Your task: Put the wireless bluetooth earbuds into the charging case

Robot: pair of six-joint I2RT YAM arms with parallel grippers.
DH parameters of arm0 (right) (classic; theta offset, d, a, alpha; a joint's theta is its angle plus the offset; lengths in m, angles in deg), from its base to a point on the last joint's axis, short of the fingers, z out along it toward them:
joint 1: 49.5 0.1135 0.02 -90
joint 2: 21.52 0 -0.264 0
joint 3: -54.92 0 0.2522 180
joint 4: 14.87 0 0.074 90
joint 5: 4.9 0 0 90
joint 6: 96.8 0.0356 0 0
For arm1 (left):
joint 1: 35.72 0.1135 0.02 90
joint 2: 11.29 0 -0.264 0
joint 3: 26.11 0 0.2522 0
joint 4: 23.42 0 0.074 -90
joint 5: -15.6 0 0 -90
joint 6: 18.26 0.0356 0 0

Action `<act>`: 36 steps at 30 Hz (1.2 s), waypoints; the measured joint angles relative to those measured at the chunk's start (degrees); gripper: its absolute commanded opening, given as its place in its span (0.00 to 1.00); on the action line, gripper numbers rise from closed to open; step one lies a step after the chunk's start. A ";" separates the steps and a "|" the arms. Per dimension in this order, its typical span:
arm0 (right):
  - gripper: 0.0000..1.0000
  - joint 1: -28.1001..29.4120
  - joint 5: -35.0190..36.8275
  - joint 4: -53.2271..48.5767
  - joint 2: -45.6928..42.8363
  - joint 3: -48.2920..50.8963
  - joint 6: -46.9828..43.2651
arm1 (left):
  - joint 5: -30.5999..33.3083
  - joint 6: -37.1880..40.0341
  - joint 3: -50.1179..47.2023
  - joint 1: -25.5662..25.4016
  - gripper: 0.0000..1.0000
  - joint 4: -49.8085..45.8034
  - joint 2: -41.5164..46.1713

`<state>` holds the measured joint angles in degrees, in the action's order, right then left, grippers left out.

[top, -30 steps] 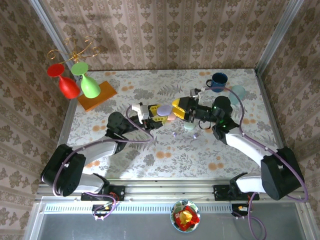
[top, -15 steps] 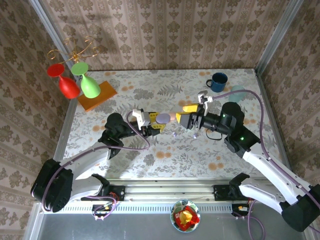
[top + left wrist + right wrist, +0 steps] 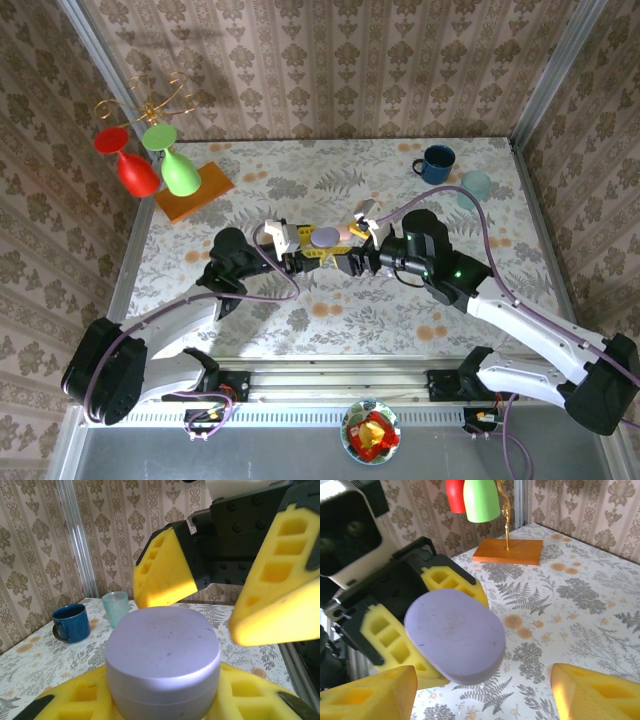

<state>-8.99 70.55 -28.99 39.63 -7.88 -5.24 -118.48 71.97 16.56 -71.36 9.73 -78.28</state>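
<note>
The lilac charging case (image 3: 322,238) is a closed, rounded pebble held above the middle of the table. My left gripper (image 3: 316,247) is shut on it, its yellow foam pads (image 3: 80,700) pressed to both sides of the case (image 3: 162,652). My right gripper (image 3: 358,262) faces it from the right, open, with nothing between its jaws. In the right wrist view the case (image 3: 455,635) hangs just beyond my right gripper (image 3: 480,700), whose yellow fingertips (image 3: 370,695) stand far apart. An earbud shows on the table by my right gripper.
A pinkish case (image 3: 345,232) lies on the table behind the held one. A blue mug (image 3: 435,163) and a pale teal cup (image 3: 474,185) stand at the back right. A gold stand on an orange base (image 3: 193,190), with red and green glasses, is at the back left.
My right gripper swung in from the right, now facing the lilac case, with its jaws spread wider. The left gripper shifted slightly a second ago and has since held the case still.
</note>
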 measured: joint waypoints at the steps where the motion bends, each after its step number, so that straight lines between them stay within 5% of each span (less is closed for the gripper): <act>1: 0.72 0.00 0.42 0.07 0.20 -0.02 -0.22 | 0.00 0.00 0.00 0.00 0.36 0.02 0.00; 36: 0.72 -2.21 8.20 3.96 2.43 -4.31 -0.33 | -1.25 -0.66 -0.02 0.04 0.36 2.56 -1.49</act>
<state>-11.20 78.75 -25.04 42.05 -12.18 -5.57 -119.72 71.31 16.54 -71.31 12.29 -79.76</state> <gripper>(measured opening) 0.722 0.359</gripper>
